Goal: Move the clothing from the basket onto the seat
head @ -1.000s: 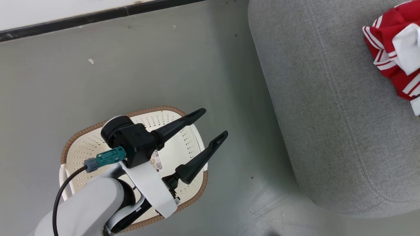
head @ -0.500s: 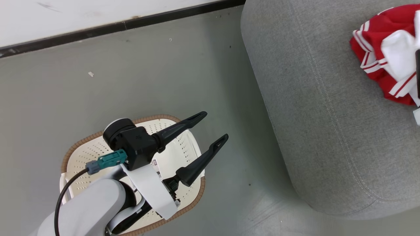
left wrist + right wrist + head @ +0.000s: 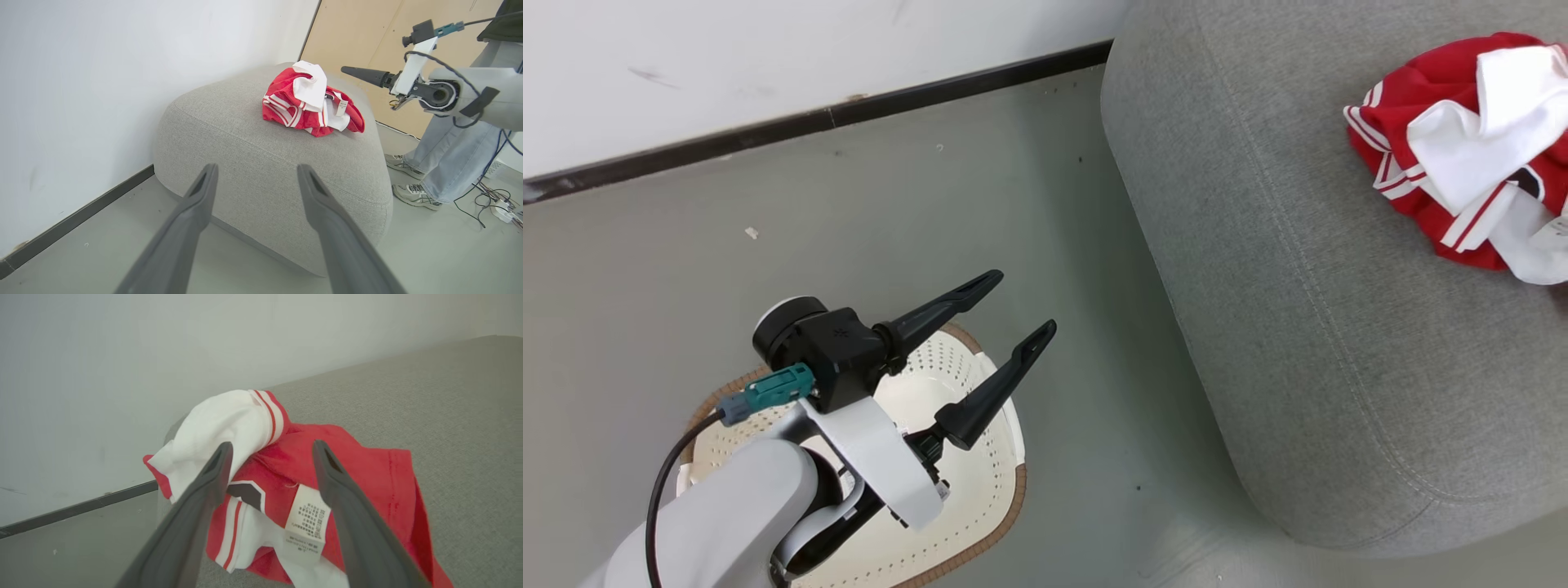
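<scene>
over the basket (image 3: 980,482), whose visible inside looks bare, the left gripper (image 3: 1023,302) hangs spread and empty, while farther off on the seat (image 3: 1298,327) the clothing (image 3: 1437,155) lies heaped before the right gripper (image 3: 271,444), fingers apart and holding nothing, which should back straight off to avoid snagging cloth.

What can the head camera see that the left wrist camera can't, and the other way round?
Head view: the basket on the floor, beneath the open left gripper. Left wrist view: the right gripper raised beside the clothing, and a person's legs beyond the seat. Both: the clothing heaped on the seat, plus wall and floor.
</scene>
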Robot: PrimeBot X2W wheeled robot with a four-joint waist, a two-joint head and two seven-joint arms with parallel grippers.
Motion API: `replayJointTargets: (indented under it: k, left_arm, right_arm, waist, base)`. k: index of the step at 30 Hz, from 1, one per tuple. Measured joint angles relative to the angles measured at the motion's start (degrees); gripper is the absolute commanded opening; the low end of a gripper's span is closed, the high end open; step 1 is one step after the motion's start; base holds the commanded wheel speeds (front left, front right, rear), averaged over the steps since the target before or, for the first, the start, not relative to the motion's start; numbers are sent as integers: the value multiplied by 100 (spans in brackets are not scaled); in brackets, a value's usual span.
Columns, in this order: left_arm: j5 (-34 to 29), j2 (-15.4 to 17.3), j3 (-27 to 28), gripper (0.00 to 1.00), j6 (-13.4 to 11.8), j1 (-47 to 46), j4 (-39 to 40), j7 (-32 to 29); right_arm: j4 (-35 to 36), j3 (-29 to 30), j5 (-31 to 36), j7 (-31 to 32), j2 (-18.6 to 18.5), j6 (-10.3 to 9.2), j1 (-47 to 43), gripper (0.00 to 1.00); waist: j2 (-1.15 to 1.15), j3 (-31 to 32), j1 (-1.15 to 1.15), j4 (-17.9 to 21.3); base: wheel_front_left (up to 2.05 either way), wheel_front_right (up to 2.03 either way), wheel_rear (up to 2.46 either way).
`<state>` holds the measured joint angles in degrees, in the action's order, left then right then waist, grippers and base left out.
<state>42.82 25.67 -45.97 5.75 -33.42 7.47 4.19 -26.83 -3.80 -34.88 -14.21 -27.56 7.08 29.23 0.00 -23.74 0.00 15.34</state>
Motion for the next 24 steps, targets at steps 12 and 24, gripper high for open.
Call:
replayJointTargets:
  k: [12, 24]
  left_arm:
    - [37, -25, 40, 100, -7, 123, -194, 154]
    - [130, -76, 320, 100, -210, 236, -493, 408]
  right_arm:
    - [1002, 394, 122, -25, -200, 0, -230, 100]
    - [1768, -112, 281, -40, -202, 0, -205, 100]
  waist:
    - [0, 407, 0, 95]
    - [0, 841, 0, -40]
  base:
    - [0, 0, 0]
    - [0, 0, 0]
